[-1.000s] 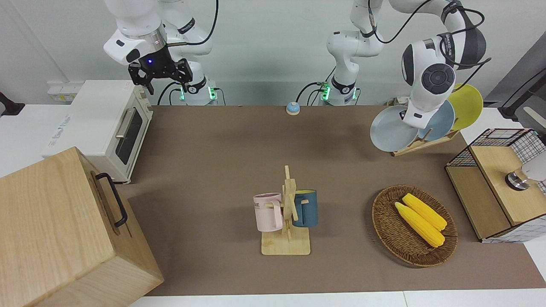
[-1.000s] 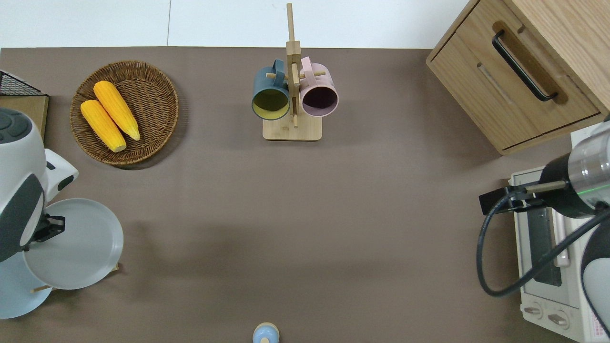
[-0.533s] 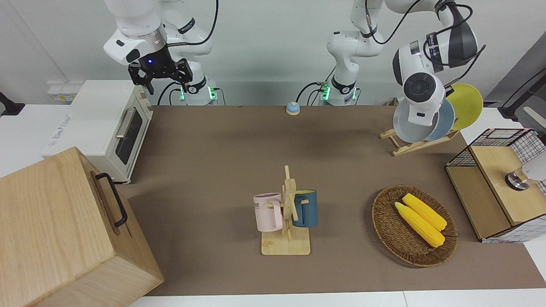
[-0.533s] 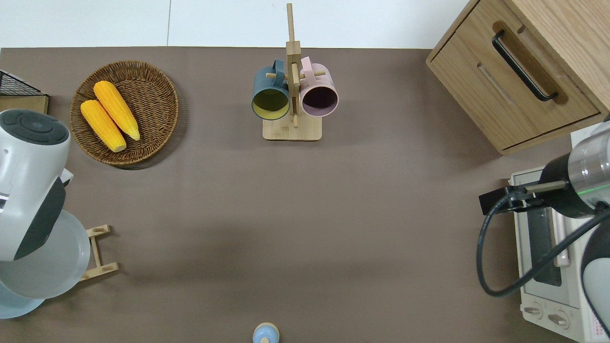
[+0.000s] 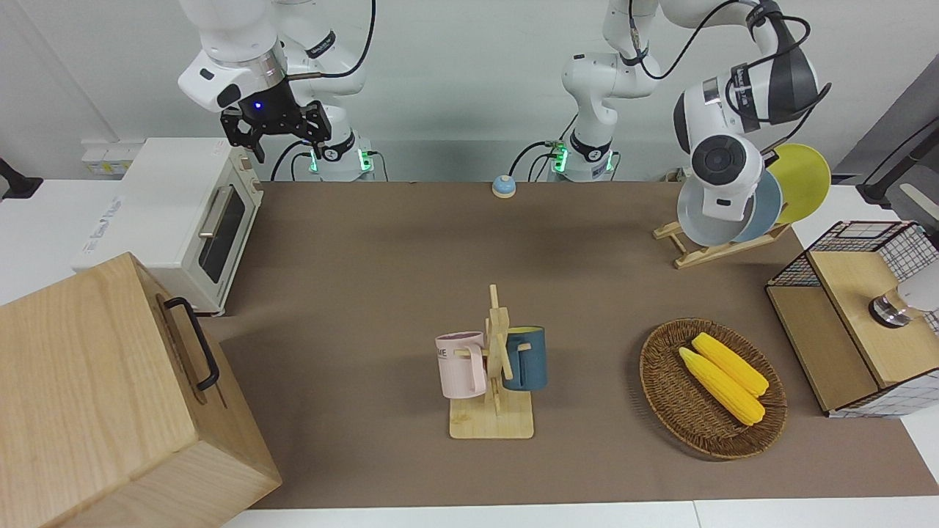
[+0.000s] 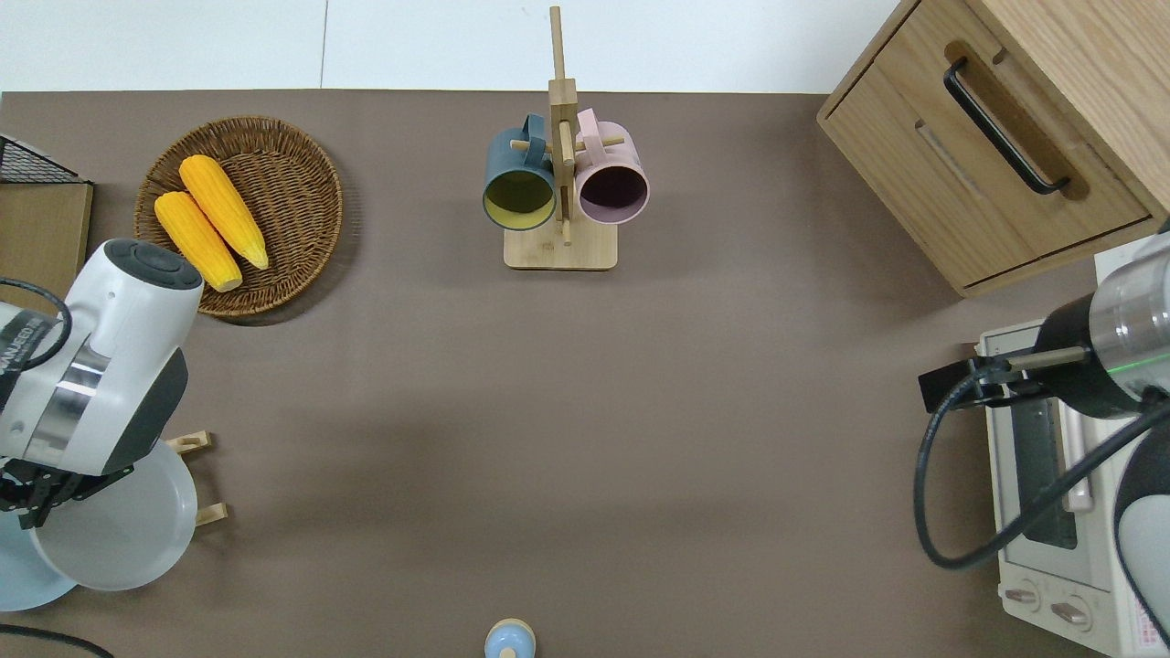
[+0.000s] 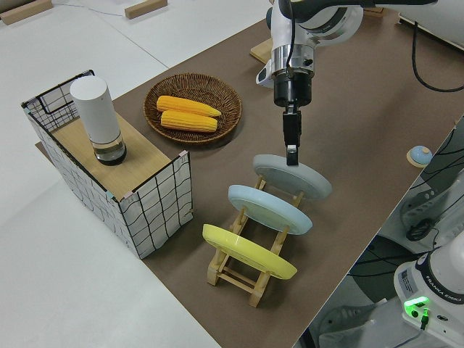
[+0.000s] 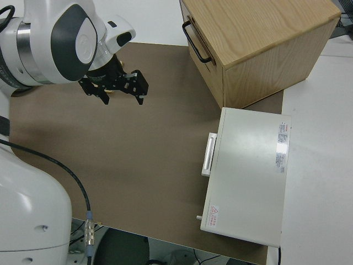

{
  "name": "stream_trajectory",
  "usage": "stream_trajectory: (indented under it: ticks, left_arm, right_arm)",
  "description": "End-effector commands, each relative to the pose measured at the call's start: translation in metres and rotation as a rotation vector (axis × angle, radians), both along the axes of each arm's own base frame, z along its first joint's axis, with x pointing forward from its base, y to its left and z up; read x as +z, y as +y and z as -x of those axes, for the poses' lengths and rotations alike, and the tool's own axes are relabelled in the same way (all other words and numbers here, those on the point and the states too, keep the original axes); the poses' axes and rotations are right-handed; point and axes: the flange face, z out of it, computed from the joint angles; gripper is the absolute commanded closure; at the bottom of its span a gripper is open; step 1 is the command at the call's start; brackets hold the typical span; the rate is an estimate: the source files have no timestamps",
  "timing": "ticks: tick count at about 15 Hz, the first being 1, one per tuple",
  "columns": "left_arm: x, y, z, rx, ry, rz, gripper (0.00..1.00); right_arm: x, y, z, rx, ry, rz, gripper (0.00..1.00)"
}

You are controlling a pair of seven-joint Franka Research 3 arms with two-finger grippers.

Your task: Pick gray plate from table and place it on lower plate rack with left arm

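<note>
Plates line a slatted wood rack (image 7: 250, 279) at the left arm's end of the tabletop (image 5: 381, 293): a yellow plate (image 7: 246, 250) at the high end, a blue plate (image 7: 270, 209) in the middle and the gray plate (image 7: 293, 177) on the lower plate rack (image 5: 678, 246), at the low end nearest the middle of the tabletop. All three lean on the slats. The left gripper (image 7: 291, 151) hangs strongly tilted over the gray plate with its jaws at the plate's upper rim; they look closed on that rim, the fingertips touching it. In the overhead view the gray plate (image 6: 119, 530) shows partly under the left arm (image 6: 101, 366), with the rack's two low feet just clear of its edge. A small blue-topped bell (image 5: 503, 185) sits near the robots at the tabletop's middle. Farther out, a wicker basket (image 5: 664, 396) holds two ears of corn (image 5: 722, 374), beside a wire-sided box (image 5: 843, 323) carrying a white canister (image 7: 98, 119). A mug tree (image 5: 495, 381) stands mid-table with a pink mug (image 5: 461, 364) and a dark blue mug (image 5: 525, 358) hung on it. Toward the right arm's end stand a white toaster oven (image 5: 183, 213) and, farther out, a wooden drawer cabinet (image 5: 95, 396). The right arm is parked, its gripper (image 5: 273, 132) with jaws apart and holding nothing
</note>
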Motion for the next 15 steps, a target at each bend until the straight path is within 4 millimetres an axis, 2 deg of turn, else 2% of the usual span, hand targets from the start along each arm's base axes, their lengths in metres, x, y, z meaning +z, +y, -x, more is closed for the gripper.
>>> stream_trajectory:
  ticks: [1, 2, 3, 8, 11, 14, 15]
  left_arm:
    - [-0.001, 0.002, 0.007, 0.034, 0.004, 0.003, 0.96]
    - [-0.001, 0.001, 0.008, 0.036, 0.004, 0.009, 0.72]
    - [-0.002, 0.001, 0.007, 0.037, -0.001, 0.012, 0.60]
    - [-0.001, -0.003, 0.002, 0.022, -0.011, 0.025, 0.35]
    - [0.010, -0.010, -0.003, 0.035, -0.043, 0.073, 0.25]
    - [0.030, -0.033, -0.010, 0.012, -0.154, 0.177, 0.02]
    - [0.035, -0.047, -0.013, -0.003, -0.207, 0.230, 0.01]
  right_arm:
    - [0.004, -0.004, 0.003, -0.005, 0.005, -0.002, 0.011]
    - [0.004, -0.004, 0.003, -0.005, 0.005, -0.002, 0.011]
    - [0.004, -0.004, 0.003, -0.005, 0.005, -0.002, 0.011]
    - [0.004, -0.003, 0.003, -0.003, 0.005, -0.002, 0.011]
    - [0.004, -0.003, 0.003, -0.003, 0.005, 0.000, 0.011]
    - [0.004, -0.004, 0.003, -0.005, 0.005, -0.002, 0.011]
    - [0.004, -0.003, 0.003, -0.003, 0.005, -0.002, 0.011]
